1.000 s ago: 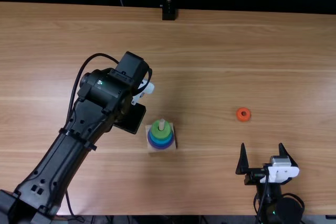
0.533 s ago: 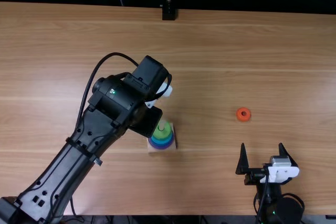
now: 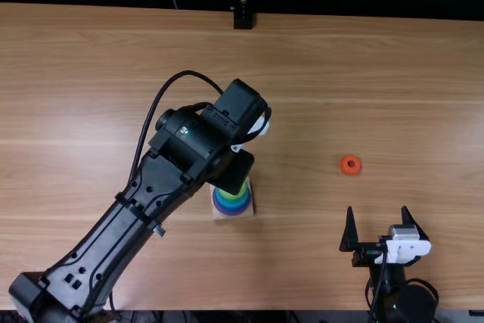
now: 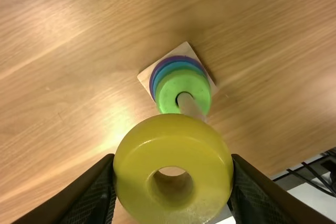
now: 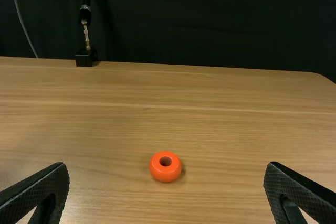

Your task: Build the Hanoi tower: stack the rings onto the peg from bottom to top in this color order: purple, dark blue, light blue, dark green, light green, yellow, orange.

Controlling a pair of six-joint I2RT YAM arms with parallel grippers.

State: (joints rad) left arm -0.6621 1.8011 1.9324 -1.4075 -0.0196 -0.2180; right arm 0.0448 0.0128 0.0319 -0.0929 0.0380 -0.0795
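My left gripper (image 3: 234, 172) hangs over the peg's base in the top view, its fingertips hidden under the arm. In the left wrist view the left gripper (image 4: 173, 174) is shut on the yellow ring (image 4: 173, 129), above the wooden peg (image 4: 190, 106). A light green ring (image 4: 167, 90) lies uppermost on the stack, with blue and purple rings (image 3: 232, 207) beneath on the square base (image 3: 251, 213). The orange ring (image 3: 350, 165) lies flat on the table at the right. My right gripper (image 3: 382, 221) stands open near the front edge; the right gripper (image 5: 167, 182) holds nothing.
The wooden table (image 3: 302, 58) spreads around the stack. A black stand (image 3: 243, 19) is at the far edge, with a dark curtain (image 5: 210, 19) behind. My left arm (image 3: 121, 232) crosses the table's left front part.
The left arm has moved to the right, and its wrist now covers the peg and part of the stack. The right arm and the orange ring have stayed in place.
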